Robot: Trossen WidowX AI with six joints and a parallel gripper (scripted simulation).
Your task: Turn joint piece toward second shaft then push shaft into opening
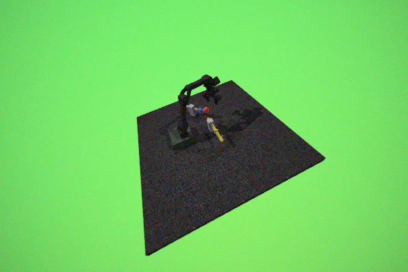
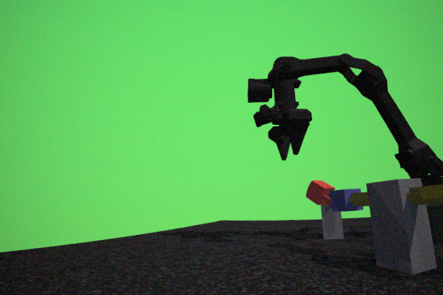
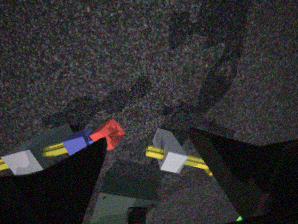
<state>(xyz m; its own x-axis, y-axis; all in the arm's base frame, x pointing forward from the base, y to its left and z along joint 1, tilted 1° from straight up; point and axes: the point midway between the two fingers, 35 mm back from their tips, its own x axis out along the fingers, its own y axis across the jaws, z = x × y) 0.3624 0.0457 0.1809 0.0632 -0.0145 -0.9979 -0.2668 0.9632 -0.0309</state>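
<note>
With its fingers spread and nothing between them, my gripper (image 1: 213, 102) (image 2: 290, 157) (image 3: 148, 136) hangs above the red joint piece (image 1: 205, 109) (image 2: 319, 192) (image 3: 109, 134), which sits beside the blue piece (image 1: 200, 110) (image 2: 343, 200) (image 3: 77, 142). It looks light, rigid, probably freely hinged; I should grasp opposite flat sides. No lettering is legible.

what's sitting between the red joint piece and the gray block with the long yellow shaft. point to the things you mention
Only the near end of the yellow shaft (image 1: 218, 133) (image 3: 196, 162), seen in the top and wrist views.
</note>
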